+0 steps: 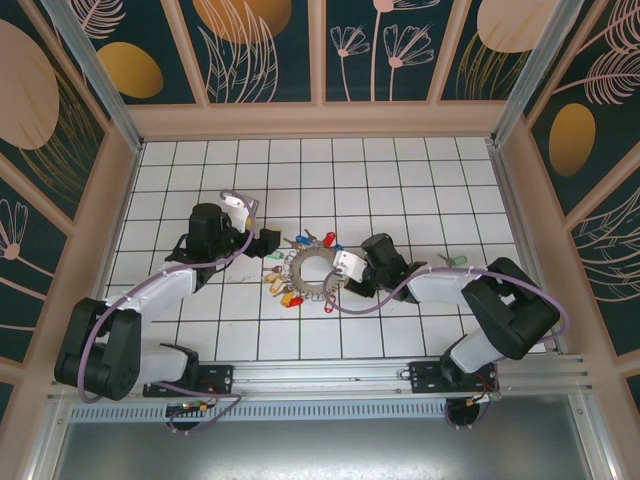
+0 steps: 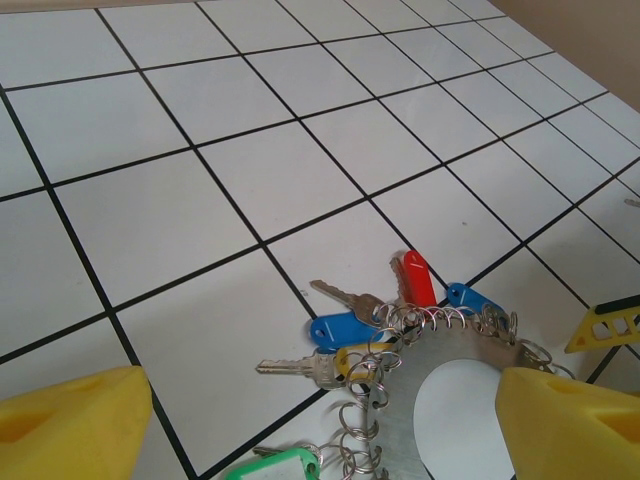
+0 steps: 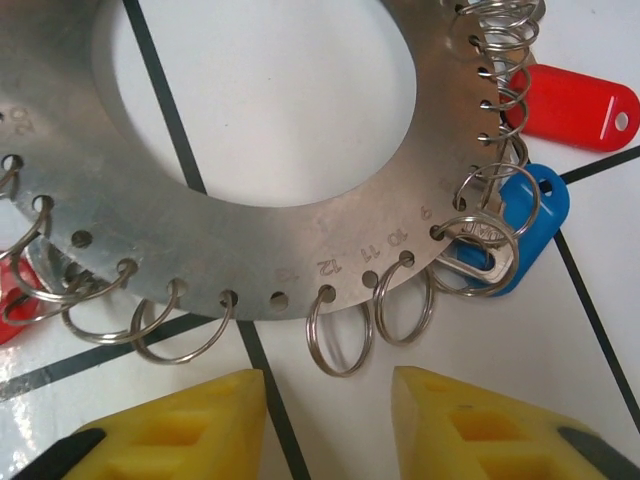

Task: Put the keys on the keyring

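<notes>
Left gripper [image 2: 320, 425]: jaws spread wide, holding nothing, one yellow tip either side of the keyring [image 2: 395, 412]; right gripper [image 3: 328, 415]: jaws partly open, empty, just short of the rim's wire loops. One keyring, flat on the bench [image 2: 200, 180] between both arms; at its rim we count keys [image 2: 335, 328] tagged two blue, three red, one green, several yellow.

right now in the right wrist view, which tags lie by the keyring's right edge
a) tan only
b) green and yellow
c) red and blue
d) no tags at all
c: a red tag and, just below it, a blue tag lie on the tiles against the right edge of the keyring.
</notes>
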